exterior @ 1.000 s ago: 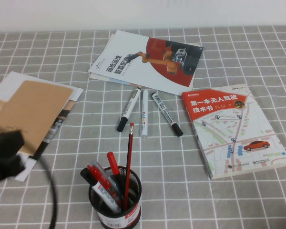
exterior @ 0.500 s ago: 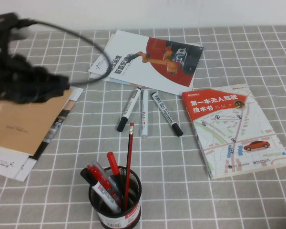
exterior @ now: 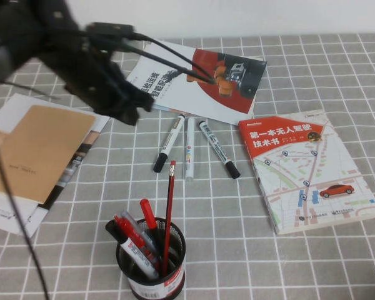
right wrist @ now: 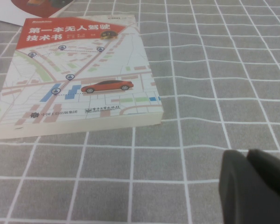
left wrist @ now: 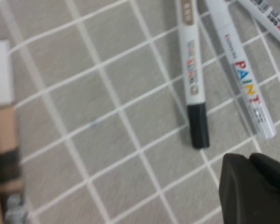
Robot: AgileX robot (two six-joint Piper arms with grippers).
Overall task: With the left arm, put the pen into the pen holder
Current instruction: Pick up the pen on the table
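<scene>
Left gripper point(exterior: 130, 106) hangs above the table just left of the three markers, fingers pressed together and empty; the pen point(exterior: 169, 143), leftmost of the three, lies to its right and a little nearer the robot, long axis running from the magazine point(exterior: 175, 87) down toward the pen holder point(exterior: 151, 262), black cap at the near end. Right gripper point(right wrist: 252, 186) sits by the map book point(right wrist: 79, 79), out of the high view; it is closed and empty. Pen: white barrel, dark print, black cap, flat on the tablecloth point(exterior: 300, 262), left arm clearly closer
</scene>
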